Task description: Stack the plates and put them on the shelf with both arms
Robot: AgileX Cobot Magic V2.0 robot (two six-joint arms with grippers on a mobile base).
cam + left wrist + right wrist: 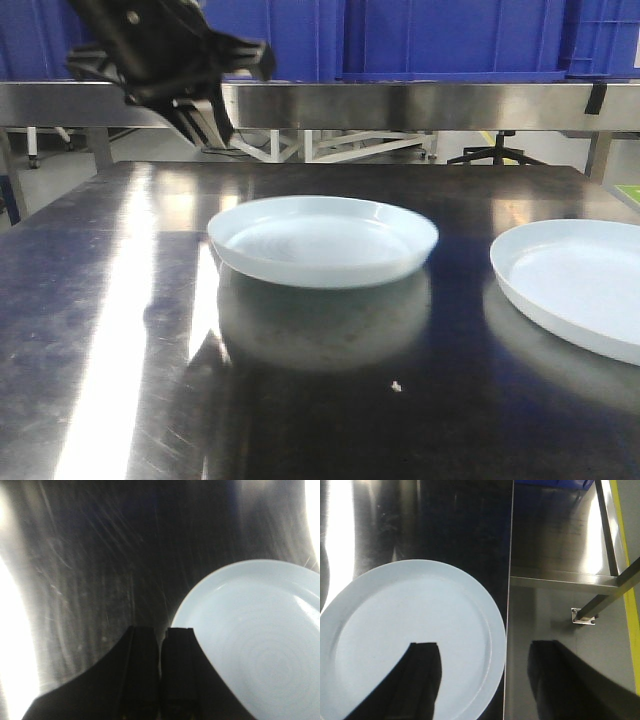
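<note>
- Left end effector (161,629): clenched, fingers pressed together with only a hairline seam, nothing between them.
- In the front view it hangs high at the back left, above the worktop (120,330) and in front of the shelf rail; it is blurred there, so no finger detail.
- In the left wrist view, its fingertips sit just at the near rim of the rippled plate (260,645). It touches nothing; the plate lies off to its right.
- Right end effector (485,644): released, jaws spread wide, holding nothing.
- One right finger (422,680) is over the plain plate (405,625); the other is past the worktop's right edge, over the frame below. Cannot tell whether the finger touches the plate.
- Right end effector is not visible in the front view.
- Rippled plate: tilted, its near edge raised off the worktop, roughly centre, with its reflection in the steel below it.
- Plain plate: flat on the worktop at the right, its rim close to the worktop's right edge, partly cut off by the front frame.
- The plates lie side by side with a gap, not touching and not stacked.
- Shelf (420,105): steel rail running across the back of the worktop, no plate on it.
- Blue crates (450,35) fill the view above the rail.
</note>
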